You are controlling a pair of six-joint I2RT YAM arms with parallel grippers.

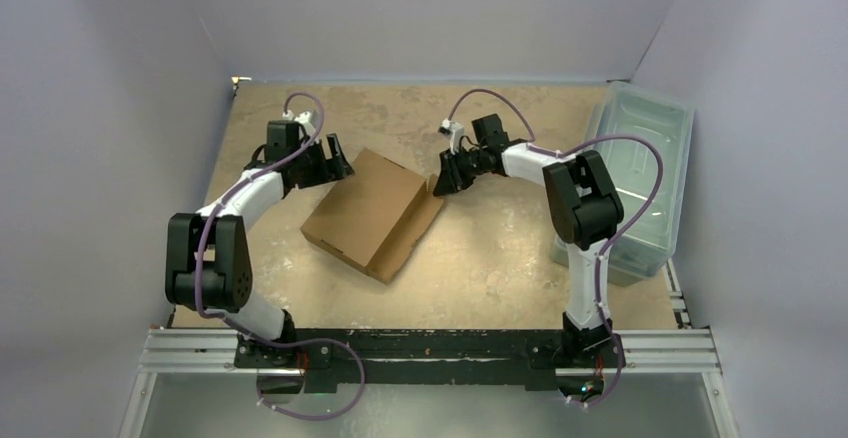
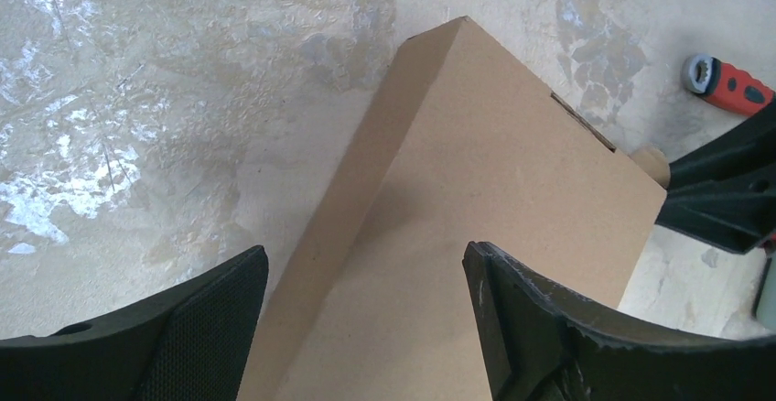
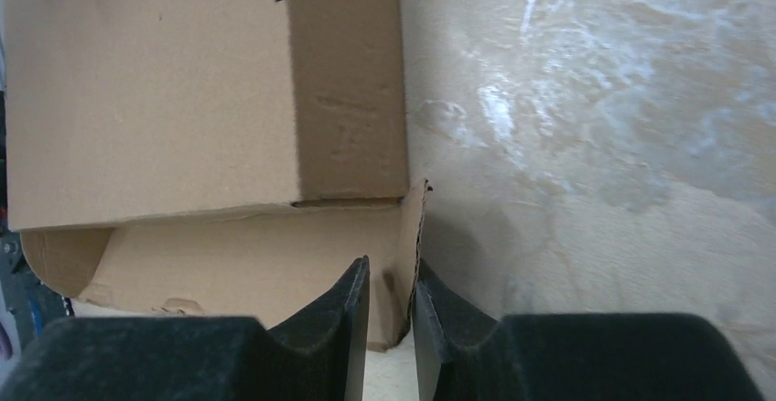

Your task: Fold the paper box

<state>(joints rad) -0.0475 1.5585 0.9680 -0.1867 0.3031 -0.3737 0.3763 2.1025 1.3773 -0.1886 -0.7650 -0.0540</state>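
Jaws: left gripper [image 2: 364, 259] released, right gripper [image 3: 392, 273] part open around paper box [image 1: 372, 213] flap [image 3: 410, 227] | mid-bench | risk: tearing flap with hard pull

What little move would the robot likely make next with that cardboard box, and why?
Probably the right fingers should swing the flap between them inward, toward the middle of the box. That thin flap stands upright at the box's edge, loose between them and not yet folded. The left fingers are open above the box's other side, gripping nothing, so the right arm seems the one to act.
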